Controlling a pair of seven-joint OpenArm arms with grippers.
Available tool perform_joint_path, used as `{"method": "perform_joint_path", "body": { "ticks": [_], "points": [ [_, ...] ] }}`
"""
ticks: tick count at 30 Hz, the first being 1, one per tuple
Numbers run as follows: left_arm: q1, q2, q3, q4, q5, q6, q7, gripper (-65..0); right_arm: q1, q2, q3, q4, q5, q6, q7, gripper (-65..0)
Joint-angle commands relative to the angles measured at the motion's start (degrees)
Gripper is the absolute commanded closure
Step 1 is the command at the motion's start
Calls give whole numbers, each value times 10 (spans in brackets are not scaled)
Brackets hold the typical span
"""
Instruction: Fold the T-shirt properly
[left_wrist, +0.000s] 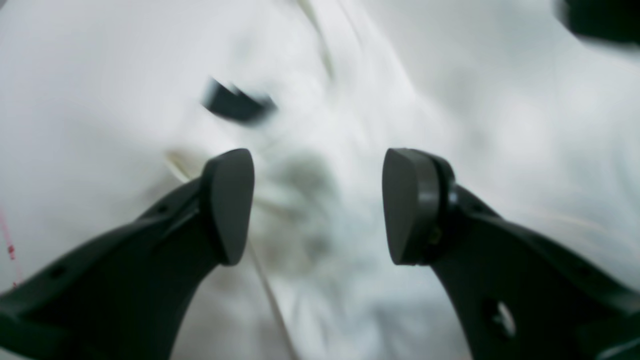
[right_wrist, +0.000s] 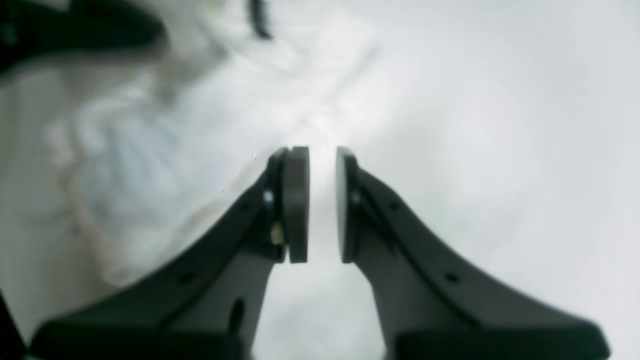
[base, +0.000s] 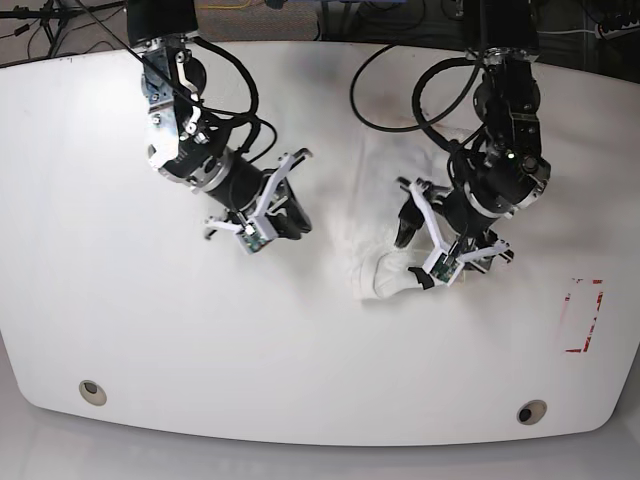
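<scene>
The white T-shirt (base: 385, 235) lies folded into a long, roughly rectangular shape right of the table's middle. In the left wrist view its wrinkled cloth (left_wrist: 350, 125) fills part of the frame, with the small black neck label (left_wrist: 235, 102) just beyond the fingers. My left gripper (left_wrist: 318, 205) hangs open over the folded fabric, nothing between its pads; in the base view it (base: 420, 255) sits above the shirt's lower right part. My right gripper (right_wrist: 322, 205) is closed to a narrow slit with nothing in it, over bare table beside the shirt (right_wrist: 125, 150); the base view shows it (base: 288, 224) left of the shirt.
The white table (base: 150, 330) has a rounded front edge with two round holes (base: 92, 391) (base: 530, 411). A red rectangle mark (base: 582, 315) lies near the right edge. Black cables (base: 390, 90) hang from both arms at the back.
</scene>
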Motion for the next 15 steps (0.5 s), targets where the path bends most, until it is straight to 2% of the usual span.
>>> {"method": "perform_joint_path", "body": {
  "ticks": [1, 6, 10, 15],
  "points": [
    [-7, 24, 29, 10, 15, 42, -43, -404, -2, 18, 36, 34, 10, 2, -5, -87],
    [16, 51, 91, -1, 73, 177, -115, -469, -13, 23, 80, 44, 10, 3, -11, -87],
    [37, 55, 143, -48, 107, 260, -167, -479, -22, 25, 97, 42, 10, 3, -11, -87],
    [64, 54, 151, -142, 109, 286, -245, -478, -36, 25, 119, 41, 10, 4, -11, -87]
  ]
}}
